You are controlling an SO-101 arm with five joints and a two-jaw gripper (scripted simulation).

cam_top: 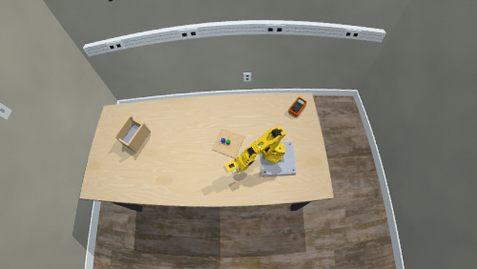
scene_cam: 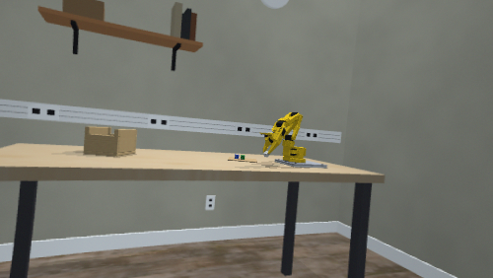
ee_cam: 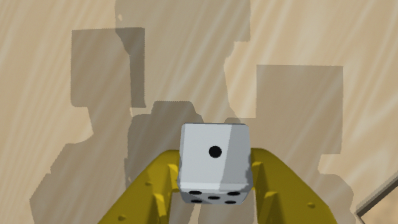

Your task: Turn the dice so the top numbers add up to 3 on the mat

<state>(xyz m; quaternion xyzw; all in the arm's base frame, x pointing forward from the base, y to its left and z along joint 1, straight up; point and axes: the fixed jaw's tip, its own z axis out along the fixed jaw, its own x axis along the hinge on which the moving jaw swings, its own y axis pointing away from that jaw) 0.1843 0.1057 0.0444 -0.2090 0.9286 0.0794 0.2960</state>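
We have the white die (ee_cam: pixel 214 162) pinched in our pincer (ee_cam: pixel 215 175), held above the bare desk (cam_top: pixel 181 162) beside the mat (cam_top: pixel 235 152), its one-pip face turned toward the wrist camera. The blue die (cam_top: pixel 222 140) and green die (cam_top: pixel 228 141) sit close together on the mat. Our worry: the grip covers only the die's lower sides, so a tilted release could roll it off the single pip, or it could knock its neighbours.
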